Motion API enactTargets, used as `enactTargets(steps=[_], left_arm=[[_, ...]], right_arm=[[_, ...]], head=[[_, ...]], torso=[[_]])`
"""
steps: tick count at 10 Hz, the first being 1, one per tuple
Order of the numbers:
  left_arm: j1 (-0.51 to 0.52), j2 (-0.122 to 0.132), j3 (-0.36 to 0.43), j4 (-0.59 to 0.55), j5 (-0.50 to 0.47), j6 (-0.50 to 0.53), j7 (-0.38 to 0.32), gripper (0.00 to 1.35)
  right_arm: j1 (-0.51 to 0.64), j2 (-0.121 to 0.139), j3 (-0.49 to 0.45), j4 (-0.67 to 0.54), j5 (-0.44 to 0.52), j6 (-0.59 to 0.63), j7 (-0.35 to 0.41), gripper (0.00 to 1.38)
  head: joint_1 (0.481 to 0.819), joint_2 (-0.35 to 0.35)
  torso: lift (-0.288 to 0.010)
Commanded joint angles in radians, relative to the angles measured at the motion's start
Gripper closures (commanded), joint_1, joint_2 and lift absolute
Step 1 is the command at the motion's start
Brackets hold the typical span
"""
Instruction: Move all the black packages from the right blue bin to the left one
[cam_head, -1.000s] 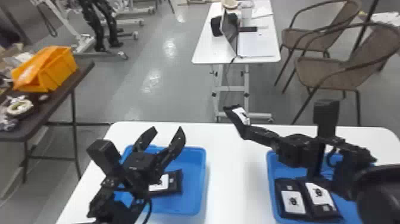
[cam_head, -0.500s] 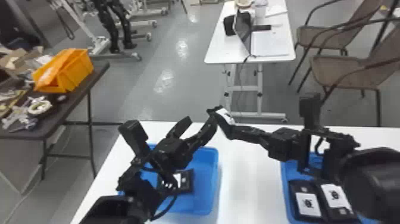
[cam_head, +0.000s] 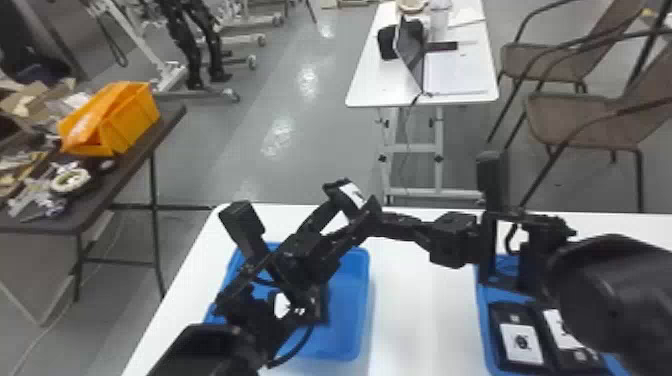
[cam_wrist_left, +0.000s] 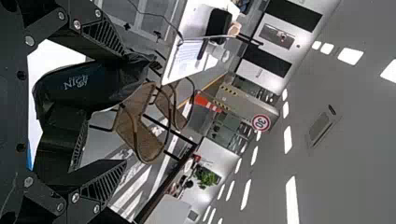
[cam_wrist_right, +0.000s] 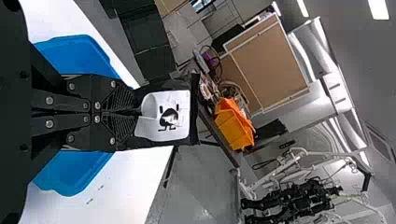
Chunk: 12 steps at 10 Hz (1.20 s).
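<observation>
1. Right hand (cam_head: 378, 220) is closed on a black package (cam_head: 352, 194). In its own wrist view the two fingers are pinched together on one end, and the white label sits just past the tips.
2. Left hand (cam_head: 353, 206) has its fingers spread wide, with that same package sitting in the gap between them. Its wrist view has the package right up by one finger and well apart from the other; can't tell if it's actually touching, the overlap is messy there.
3. The left blue bin (cam_head: 368, 300) is on the white bench (cam_head: 425, 320), partly behind the left arm. One labelled black package (cam_head: 322, 310) is in it, half covered by that arm.
4. The right blue bin (cam_head: 482, 320) is on the same bench, partly under the right arm. Two black packages (cam_head: 521, 345) lie side by side in there, white labels up.
5. Off to the left there's an orange bin (cam_head: 135, 117) on a dark side table (cam_head: 112, 200).
6. My count: two blue bins, one orange bin, four black packages in sight (one gripped, one left, two right), plus two brown chairs (cam_head: 565, 120) out back.
</observation>
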<state>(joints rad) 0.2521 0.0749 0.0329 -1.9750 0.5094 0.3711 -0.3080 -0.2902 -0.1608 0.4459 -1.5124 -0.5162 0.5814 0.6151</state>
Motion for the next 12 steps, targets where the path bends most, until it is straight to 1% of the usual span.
enactTargets(steps=[1, 2, 3, 4, 5, 6, 7, 10, 11, 12], left_arm=[[-0.002, 0.0, -0.002, 0.005, -0.003, 0.003, 0.001, 0.28], [-0.004, 0.002, -0.002, 0.004, -0.025, 0.002, 0.0, 0.53], [0.006, 0.0, -0.004, 0.001, -0.065, -0.055, 0.012, 1.21], [0.018, -0.009, -0.007, -0.001, -0.066, -0.077, 0.038, 1.21], [0.027, -0.023, -0.002, -0.001, -0.068, -0.089, 0.038, 1.22], [0.029, -0.027, 0.001, -0.001, -0.071, -0.098, 0.04, 1.22], [0.032, -0.026, 0.002, -0.001, -0.071, -0.106, 0.04, 1.22], [0.05, -0.041, 0.007, -0.001, -0.065, -0.146, 0.059, 1.22], [0.062, -0.044, 0.01, -0.001, -0.066, -0.176, 0.073, 1.22], [0.072, -0.047, 0.015, -0.001, -0.069, -0.193, 0.081, 1.22]], right_arm=[[-0.012, -0.005, 0.019, 0.004, -0.011, -0.002, 0.0, 1.21], [-0.013, -0.008, 0.022, 0.008, -0.016, -0.003, 0.0, 1.21], [-0.01, -0.008, 0.022, 0.009, -0.019, -0.003, 0.0, 1.21], [-0.01, -0.009, 0.022, 0.011, -0.024, -0.003, 0.0, 1.21], [-0.01, -0.009, 0.022, 0.011, -0.025, -0.003, 0.0, 1.21], [-0.009, -0.009, 0.022, 0.011, -0.025, -0.003, 0.0, 1.21], [-0.009, -0.009, 0.022, 0.011, -0.025, -0.005, 0.0, 1.21], [-0.007, -0.009, 0.022, 0.017, -0.033, -0.006, 0.0, 1.21], [-0.006, -0.009, 0.022, 0.023, -0.042, -0.011, 0.0, 1.04], [-0.003, -0.009, 0.02, 0.023, -0.039, -0.018, 0.0, 0.49]], head=[[0.695, 0.249], [0.695, 0.251], [0.695, 0.254], [0.695, 0.258], [0.695, 0.267], [0.695, 0.269], [0.695, 0.271], [0.695, 0.278], [0.695, 0.28], [0.695, 0.287]], torso=[[-0.041], [-0.041], [-0.041], [-0.041], [-0.041], [-0.041], [-0.041], [-0.041], [-0.041], [-0.041]])
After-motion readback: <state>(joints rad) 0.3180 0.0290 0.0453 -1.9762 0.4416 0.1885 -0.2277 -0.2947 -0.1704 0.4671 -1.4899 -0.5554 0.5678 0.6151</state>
